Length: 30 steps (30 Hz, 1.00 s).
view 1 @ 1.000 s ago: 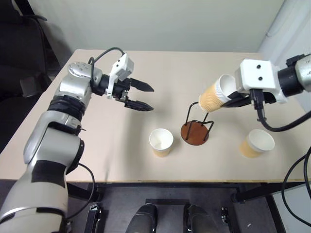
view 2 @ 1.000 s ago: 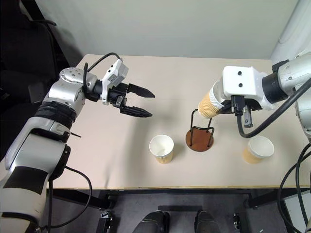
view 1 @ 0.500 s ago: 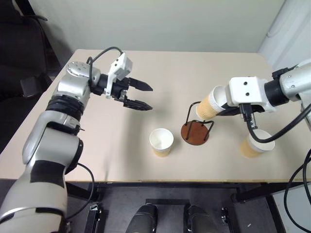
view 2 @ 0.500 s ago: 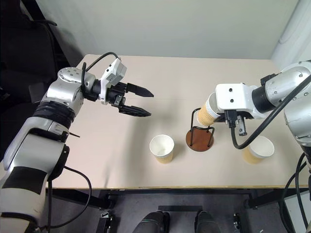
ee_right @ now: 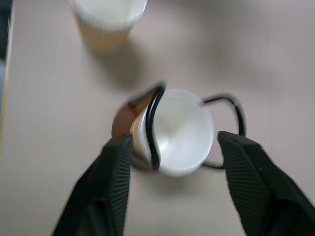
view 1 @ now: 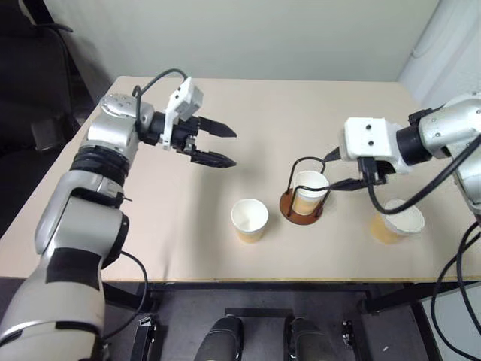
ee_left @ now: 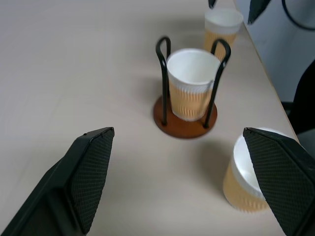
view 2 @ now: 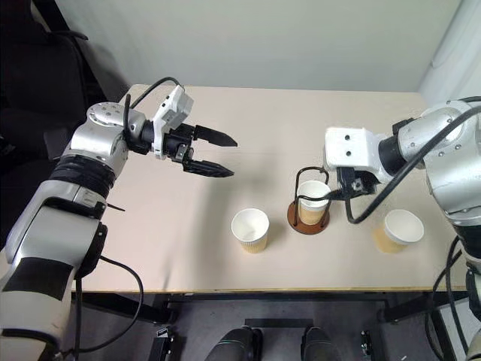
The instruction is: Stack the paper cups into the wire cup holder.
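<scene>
Now one paper cup (view 1: 309, 192) sits upright inside the wire cup holder (view 1: 302, 201), released by the right gripper (ee_right: 174, 147), whose fingers stand apart around it. Two cups (view 1: 249, 219) (view 1: 396, 222) flank the holder. Left gripper (view 1: 218, 145) hovers spread wide.
</scene>
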Each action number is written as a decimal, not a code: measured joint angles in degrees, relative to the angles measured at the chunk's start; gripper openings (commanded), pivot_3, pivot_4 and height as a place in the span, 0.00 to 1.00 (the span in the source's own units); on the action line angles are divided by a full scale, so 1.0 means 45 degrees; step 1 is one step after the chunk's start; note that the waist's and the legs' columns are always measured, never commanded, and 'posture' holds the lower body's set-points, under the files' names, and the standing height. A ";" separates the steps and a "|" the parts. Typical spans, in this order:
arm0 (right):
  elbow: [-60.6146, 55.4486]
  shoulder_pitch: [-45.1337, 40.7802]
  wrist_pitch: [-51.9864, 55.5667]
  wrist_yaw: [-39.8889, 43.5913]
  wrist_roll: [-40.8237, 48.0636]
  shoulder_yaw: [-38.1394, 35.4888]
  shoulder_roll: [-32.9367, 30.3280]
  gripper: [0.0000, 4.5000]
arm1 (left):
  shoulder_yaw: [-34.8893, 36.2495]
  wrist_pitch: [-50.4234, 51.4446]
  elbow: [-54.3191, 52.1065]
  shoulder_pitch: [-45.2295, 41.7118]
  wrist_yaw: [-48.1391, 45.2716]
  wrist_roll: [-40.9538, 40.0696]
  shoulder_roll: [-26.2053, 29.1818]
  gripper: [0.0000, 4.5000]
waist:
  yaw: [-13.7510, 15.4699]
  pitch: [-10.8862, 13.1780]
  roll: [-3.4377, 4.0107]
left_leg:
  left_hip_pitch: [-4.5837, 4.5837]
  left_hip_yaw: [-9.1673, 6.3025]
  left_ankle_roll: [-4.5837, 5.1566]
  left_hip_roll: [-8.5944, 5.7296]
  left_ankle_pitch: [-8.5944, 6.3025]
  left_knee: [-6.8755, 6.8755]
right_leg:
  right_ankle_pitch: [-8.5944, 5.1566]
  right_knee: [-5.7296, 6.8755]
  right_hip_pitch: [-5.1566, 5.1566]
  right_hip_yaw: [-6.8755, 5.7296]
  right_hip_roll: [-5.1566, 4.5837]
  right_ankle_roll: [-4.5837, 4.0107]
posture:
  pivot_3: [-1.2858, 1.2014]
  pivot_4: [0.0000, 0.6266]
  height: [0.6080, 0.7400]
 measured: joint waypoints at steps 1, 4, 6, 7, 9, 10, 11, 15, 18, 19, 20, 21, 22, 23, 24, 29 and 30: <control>-0.0021 -0.0207 0.0490 -0.0122 0.0305 -0.0217 0.0120 0.58 | 0.0159 0.0004 0.0045 -0.0083 -0.0001 0.0087 -0.0097 1.00 | 0.0009 0.0000 -0.0001 | -0.0002 -0.0004 0.0002 0.0001 0.0003 0.0001 | -0.0003 -0.0001 0.0002 0.0004 -0.0005 0.0004 | 0.52 0.24 1.00; -0.0245 -0.0778 0.2481 -0.0370 0.1657 -0.1432 0.0199 0.58 | 0.0479 0.0043 0.0080 -0.0244 -0.0002 0.0345 -0.0216 1.00 | 0.0024 -0.0003 -0.0005 | -0.0009 -0.0007 -0.0006 -0.0009 0.0007 0.0000 | -0.0014 -0.0007 0.0003 0.0010 -0.0007 0.0008 | 0.52 0.24 1.00; -0.0628 -0.0850 0.3797 -0.0499 0.2621 -0.2288 -0.0107 0.58 | 0.0445 0.0028 0.0031 -0.0248 -0.0002 0.0410 -0.0198 1.00 | 0.0037 -0.0007 -0.0013 | -0.0009 -0.0002 -0.0023 -0.0014 0.0008 -0.0004 | -0.0040 -0.0006 0.0005 0.0005 -0.0003 0.0000 | 0.52 0.24 1.00; -0.0730 -0.0825 0.4230 -0.0544 0.2966 -0.2569 -0.0280 0.58 | 0.0310 0.0008 -0.0051 -0.0253 -0.0004 0.0447 -0.0153 1.00 | 0.0044 -0.0007 -0.0013 | -0.0013 -0.0006 -0.0083 -0.0015 0.0040 -0.0002 | -0.0045 -0.0006 0.0005 0.0008 -0.0005 0.0003 | 0.52 0.24 1.00; -0.1000 -0.0720 0.4803 -0.0683 0.3540 -0.2992 -0.0604 0.58 | -0.0037 -0.0058 -0.0246 -0.0296 -0.0003 0.0535 -0.0030 1.00 | 0.0045 -0.0008 -0.0016 | -0.0019 -0.0010 -0.0103 -0.0019 0.0040 -0.0010 | -0.0058 -0.0004 -0.0007 0.0014 -0.0009 0.0008 | 0.52 0.24 1.00; -0.1184 -0.0541 0.5054 -0.0764 0.3851 -0.3231 -0.0847 0.58 | -0.0772 -0.0152 -0.0438 -0.0513 -0.0007 0.0587 0.0156 1.00 | 0.0056 -0.0007 -0.0021 | -0.0035 -0.0015 -0.0111 -0.0016 0.0039 -0.0008 | -0.0060 -0.0004 -0.0015 0.0014 -0.0005 0.0010 | 0.52 0.24 1.00; -0.1295 -0.0387 0.5259 -0.0837 0.4089 -0.3344 -0.1062 0.58 | -0.1452 -0.0300 -0.0669 -0.0772 -0.0008 0.0611 0.0388 1.00 | 0.0054 -0.0006 -0.0023 | -0.0051 -0.0012 -0.0114 -0.0018 0.0036 -0.0013 | -0.0061 -0.0006 -0.0030 0.0013 0.0011 0.0005 | 0.52 0.24 1.00; -0.1436 -0.0091 0.5652 -0.1068 0.4792 -0.3573 -0.1771 0.58 | -0.3147 -0.0681 -0.1239 -0.2027 -0.0009 0.0400 0.0845 1.00 | 0.0093 -0.0005 -0.0020 | -0.0062 -0.0005 -0.0105 -0.0028 0.0011 -0.0014 | -0.0081 -0.0001 -0.0048 0.0020 -0.0015 0.0031 | 0.52 0.24 1.00; -0.1508 -0.0093 0.5775 -0.1087 0.5280 -0.3614 -0.2260 0.58 | -0.3831 -0.0690 -0.1553 -0.2507 -0.0011 -0.0052 0.0800 1.00 | 0.0104 -0.0011 -0.0029 | -0.0049 0.0005 -0.0083 -0.0022 -0.0008 -0.0016 | -0.0093 -0.0006 -0.0036 0.0024 -0.0022 0.0037 | 0.52 0.24 1.00; -0.1496 -0.0098 0.5770 -0.1089 0.5398 -0.3617 -0.2389 0.58 | -0.4042 -0.0624 -0.1713 -0.2537 -0.0011 -0.0262 0.0788 1.00 | 0.0101 -0.0007 -0.0023 | -0.0059 0.0003 -0.0053 -0.0012 -0.0028 -0.0013 | -0.0095 -0.0004 -0.0039 0.0040 -0.0042 0.0041 | 0.52 0.24 1.00; -0.1466 -0.0098 0.5765 -0.1093 0.5462 -0.3616 -0.2449 0.58 | -0.4269 -0.0582 -0.1850 -0.2540 -0.0013 -0.0396 0.0780 1.00 | 0.0062 -0.0007 -0.0030 | -0.0045 0.0044 -0.0027 -0.0033 -0.0043 -0.0024 | -0.0097 0.0001 -0.0038 -0.0001 0.0001 0.0044 | 0.52 0.24 1.00; -0.1419 -0.0097 0.5756 -0.1090 0.5568 -0.3612 -0.2624 0.58 | -0.4554 -0.0522 -0.2085 -0.2539 -0.0013 -0.0605 0.0796 1.00 | 0.0107 -0.0002 -0.0022 | -0.0060 0.0011 -0.0042 -0.0019 -0.0037 0.0008 | -0.0102 0.0003 -0.0040 0.0025 -0.0024 0.0055 | 0.52 0.24 1.00; -0.1334 -0.0097 0.5744 -0.1084 0.5667 -0.3608 -0.2798 0.58 | -0.4897 -0.0460 -0.2406 -0.2537 -0.0018 -0.0846 0.0840 1.00 | 0.0099 0.0001 -0.0015 | -0.0063 0.0010 -0.0053 -0.0008 -0.0033 0.0013 | -0.0101 0.0000 -0.0040 0.0040 -0.0043 0.0060 | 0.52 0.24 1.00; -0.1243 -0.0098 0.5739 -0.1073 0.5732 -0.3608 -0.2898 0.58 | -0.5161 -0.0391 -0.2682 -0.2539 -0.0021 -0.0996 0.0881 1.00 | 0.0069 -0.0003 -0.0023 | -0.0053 0.0042 -0.0051 -0.0025 -0.0034 0.0002 | -0.0100 0.0002 -0.0039 0.0005 -0.0006 0.0054 | 0.52 0.24 1.00; -0.1182 -0.0096 0.5730 -0.1051 0.5814 -0.3599 -0.3002 0.58 | -0.5424 -0.0328 -0.2956 -0.2540 -0.0023 -0.1206 0.0941 1.00 | 0.0101 -0.0005 -0.0026 | -0.0060 0.0018 -0.0057 -0.0010 -0.0032 0.0019 | -0.0103 -0.0002 -0.0034 0.0025 -0.0033 0.0065 | 0.52 0.24 1.00; -0.1052 -0.0052 0.5228 -0.1014 0.6139 -0.3534 -0.3250 0.58 | -0.6331 0.0033 -0.3872 -0.2522 -0.0030 -0.1749 0.1173 1.00 | 0.0083 -0.0001 -0.0014 | -0.0052 0.0039 -0.0052 -0.0022 -0.0038 0.0041 | -0.0110 0.0001 -0.0017 0.0016 -0.0016 0.0086 | 0.52 0.24 1.00; -0.1019 -0.0052 0.5118 -0.1028 0.6146 -0.3516 -0.3220 0.58 | -0.6408 0.0036 -0.4039 -0.2483 -0.0030 -0.1806 0.1228 1.00 | 0.0093 -0.0002 -0.0016 | -0.0055 0.0020 -0.0042 -0.0008 -0.0044 0.0051 | -0.0106 0.0000 -0.0016 0.0033 -0.0037 0.0094 | 0.52 0.24 1.00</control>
